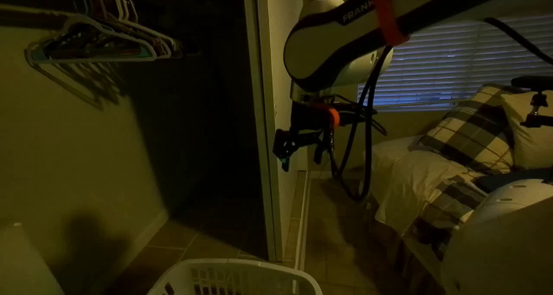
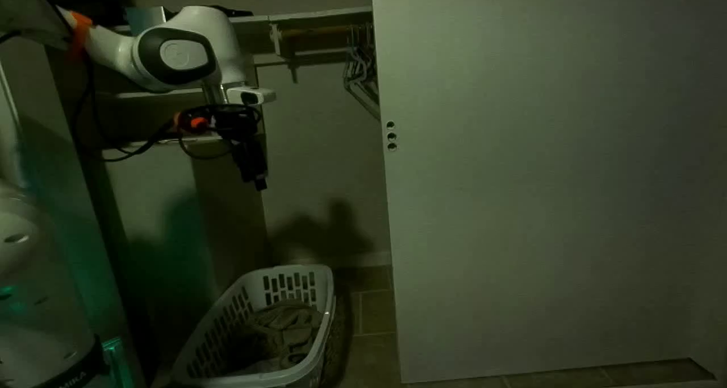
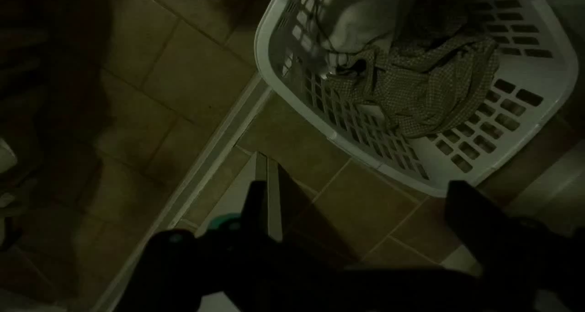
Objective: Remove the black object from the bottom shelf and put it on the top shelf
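Wrist view: black two-finger gripper [image 3: 357,187] spread wide, empty. Dark flat item [image 2: 235,12] on pale top shelf [image 2: 318,16], in an exterior view, is possibly the one sought: if so, placing done, withdraw; otherwise unlocated, find it, then pick.

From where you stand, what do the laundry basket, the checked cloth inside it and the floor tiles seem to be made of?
The laundry basket: probably plastic, smooth with slight sheen, given its moulded slots.
The checked cloth: fabric, apparently matte, judging by its soft folds; fibre unclear.
The floor tiles: likely ceramic or stone, given the straight grout lines; dimness hides the finish.
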You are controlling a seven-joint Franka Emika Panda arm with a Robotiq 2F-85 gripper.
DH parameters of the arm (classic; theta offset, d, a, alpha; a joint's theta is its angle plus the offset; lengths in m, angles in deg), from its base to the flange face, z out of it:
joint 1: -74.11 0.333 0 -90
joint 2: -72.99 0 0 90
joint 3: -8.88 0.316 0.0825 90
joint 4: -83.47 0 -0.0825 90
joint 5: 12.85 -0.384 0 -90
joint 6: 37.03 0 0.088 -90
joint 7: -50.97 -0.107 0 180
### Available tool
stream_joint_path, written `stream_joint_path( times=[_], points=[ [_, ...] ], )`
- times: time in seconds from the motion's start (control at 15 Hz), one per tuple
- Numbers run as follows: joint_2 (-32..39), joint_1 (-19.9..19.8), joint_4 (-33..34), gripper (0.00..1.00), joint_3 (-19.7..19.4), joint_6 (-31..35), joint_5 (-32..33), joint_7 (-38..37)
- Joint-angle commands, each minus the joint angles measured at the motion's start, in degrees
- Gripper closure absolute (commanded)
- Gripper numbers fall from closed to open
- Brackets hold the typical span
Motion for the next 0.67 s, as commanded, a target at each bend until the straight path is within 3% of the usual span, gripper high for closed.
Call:
stream_joint_path(
  times=[0.0, 0.27, 0.6],
  points=[
    [0.01, -0.16, 0.13, 0.0, 0.11, -0.18, -0.08, 0.1],
    [-0.01, 0.55, 1.18, 0.0, 0.25, -0.22, -0.23, 0.88],
    [2.16, 6.0, 10.8, 0.0, 6.49, -0.27, 1.48, 4.22]
  ],
)
